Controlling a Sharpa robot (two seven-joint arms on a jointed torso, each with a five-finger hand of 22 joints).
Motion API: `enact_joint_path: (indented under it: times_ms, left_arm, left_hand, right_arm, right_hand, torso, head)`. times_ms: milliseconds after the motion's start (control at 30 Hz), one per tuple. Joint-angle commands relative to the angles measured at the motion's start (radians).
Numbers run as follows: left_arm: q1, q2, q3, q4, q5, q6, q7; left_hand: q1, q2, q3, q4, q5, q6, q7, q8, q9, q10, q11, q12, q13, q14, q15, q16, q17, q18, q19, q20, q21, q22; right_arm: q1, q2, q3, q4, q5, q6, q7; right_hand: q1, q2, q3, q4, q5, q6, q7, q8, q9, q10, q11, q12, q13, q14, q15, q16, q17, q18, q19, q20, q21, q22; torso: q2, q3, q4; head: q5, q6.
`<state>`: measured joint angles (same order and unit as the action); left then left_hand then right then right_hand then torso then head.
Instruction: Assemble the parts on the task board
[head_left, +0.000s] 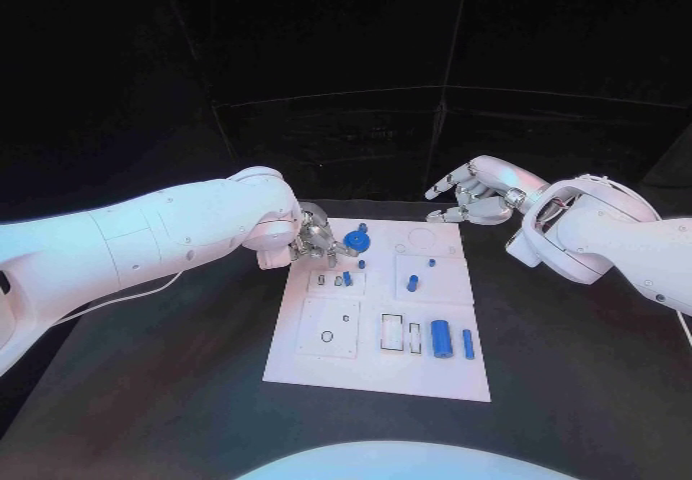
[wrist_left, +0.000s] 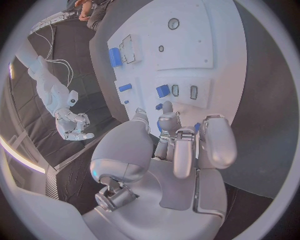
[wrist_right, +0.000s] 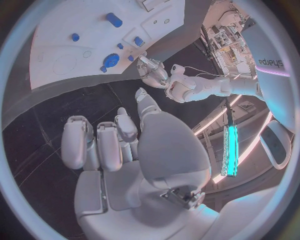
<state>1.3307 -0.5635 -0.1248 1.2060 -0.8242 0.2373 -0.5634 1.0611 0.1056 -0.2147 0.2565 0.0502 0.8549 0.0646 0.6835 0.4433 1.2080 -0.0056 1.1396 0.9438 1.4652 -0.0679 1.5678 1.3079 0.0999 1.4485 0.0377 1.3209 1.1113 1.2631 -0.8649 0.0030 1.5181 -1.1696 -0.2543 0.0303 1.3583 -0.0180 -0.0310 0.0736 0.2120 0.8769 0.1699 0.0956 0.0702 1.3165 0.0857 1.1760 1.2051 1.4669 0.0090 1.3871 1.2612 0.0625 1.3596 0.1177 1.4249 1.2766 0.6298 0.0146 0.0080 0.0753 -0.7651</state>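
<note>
While my left hand (head_left: 313, 243) hovered over the white rectangular task board's (head_left: 378, 378) far left corner, grip unreadable, round blue part (head_left: 356, 240) lay just beside its fingertips; my right hand (head_left: 480, 192) hung unclenched, well apart.

Both arms have smooth white rounded shells. The left hand (head_left: 315, 246) and right hand (head_left: 476, 193) are silver, with pale padded fingers. A thin white cable, apparently, trails along the left arm at lower left.
</note>
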Motion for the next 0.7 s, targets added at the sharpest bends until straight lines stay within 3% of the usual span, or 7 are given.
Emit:
enact_joint_path:
  times_ms: [33, 333, 700]
  left_arm:
    - [0.002, 0.017, -0.005, -0.016, -0.03, 0.055, -0.06]
    - [0.001, 0.069, -0.015, -0.063, -0.036, 0.093, -0.075]
    - [0.001, 0.096, -0.017, -0.089, -0.036, 0.11, -0.079]
  left_hand:
    - [0.019, 0.003, -0.005, -0.001, -0.002, -0.01, 0.001, 0.008, 0.004, -0.008, -0.002, 0.002, -0.003, 0.106, -0.007, 0.003, 0.263, -0.016, -0.001, -0.007, -0.003, -0.002]
    - [0.034, 0.007, -0.006, -0.003, -0.002, -0.019, 0.002, 0.013, 0.009, -0.013, -0.001, 0.001, -0.007, 0.106, -0.006, 0.003, 0.263, -0.016, -0.002, -0.007, -0.004, -0.003]
    - [0.049, 0.012, -0.005, -0.006, -0.002, -0.024, 0.003, 0.019, 0.013, -0.014, 0.0, 0.003, -0.006, 0.106, -0.005, 0.003, 0.263, -0.016, -0.002, -0.006, -0.003, -0.001]
  right_arm:
    - [0.002, 0.003, 0.001, -0.002, 0.001, 0.024, -0.014]
    - [0.002, 0.009, 0.001, 0.002, -0.008, 0.031, -0.024]
    - [0.002, 0.015, 0.001, 0.004, -0.029, 0.04, -0.032]
  right_hand:
    - [0.006, 0.002, -0.005, -0.001, 0.006, 0.0, 0.001, 0.004, -0.001, -0.006, -0.004, -0.003, -0.001, 0.032, -0.004, -0.004, -0.002, 0.007, -0.011, -0.001, -0.005, -0.003]
    - [0.006, 0.003, -0.007, 0.001, 0.008, 0.0, 0.001, 0.004, -0.001, -0.006, -0.004, -0.003, -0.001, 0.032, -0.004, -0.005, -0.003, 0.008, -0.013, -0.001, -0.007, -0.007]
    - [0.004, 0.004, -0.011, 0.005, 0.01, 0.0, 0.001, 0.004, -0.001, -0.007, -0.004, -0.004, -0.003, 0.032, -0.004, -0.008, -0.006, 0.009, -0.018, -0.001, -0.012, -0.014]
  torso:
    - [0.001, -0.0011, 0.0]
    - [0.002, -0.0019, -0.0001]
    - [0.002, -0.0021, 0.0007]
  head:
    - [-0.001, -0.002]
    - [0.002, -0.006]
    - [0.001, -0.008]
